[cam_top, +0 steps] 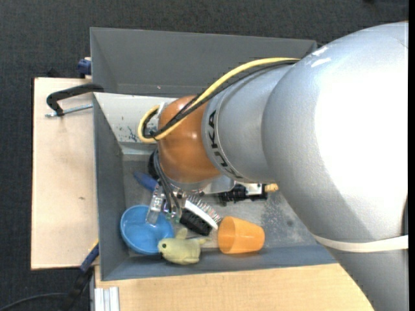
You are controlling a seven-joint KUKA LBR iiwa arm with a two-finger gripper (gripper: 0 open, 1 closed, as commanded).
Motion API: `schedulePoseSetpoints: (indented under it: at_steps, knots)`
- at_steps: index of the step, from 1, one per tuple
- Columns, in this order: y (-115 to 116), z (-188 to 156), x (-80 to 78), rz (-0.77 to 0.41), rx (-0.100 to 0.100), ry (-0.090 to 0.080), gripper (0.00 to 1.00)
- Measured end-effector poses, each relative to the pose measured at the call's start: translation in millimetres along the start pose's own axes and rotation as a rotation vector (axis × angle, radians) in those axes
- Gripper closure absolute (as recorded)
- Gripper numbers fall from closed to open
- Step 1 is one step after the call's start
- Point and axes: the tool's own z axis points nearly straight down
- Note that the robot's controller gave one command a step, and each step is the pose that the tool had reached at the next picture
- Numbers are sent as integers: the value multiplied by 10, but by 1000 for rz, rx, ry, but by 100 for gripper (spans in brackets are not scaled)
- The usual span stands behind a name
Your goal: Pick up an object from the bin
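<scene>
My gripper reaches down under the orange wrist cover into the front left part of the bin. It stands at the upper right rim of a blue round dish that lies in the front left corner. Just right of the gripper lies a black brush with a silver ferrule. A yellow-green soft toy lies at the front wall below the gripper, touching the dish's edge. I see nothing held in the gripper.
An orange cup lies on its side at the front wall, right of the brush. A black bottle with a tan tip lies further back. A blue stick pokes out left of the wrist. The arm covers the bin's right half.
</scene>
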Motion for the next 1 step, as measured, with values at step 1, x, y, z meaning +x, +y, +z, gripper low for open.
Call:
schedulePoseSetpoints:
  at_steps: [1]
  knots:
    - [45, -1824, -51, 19, -13, -12, 100]
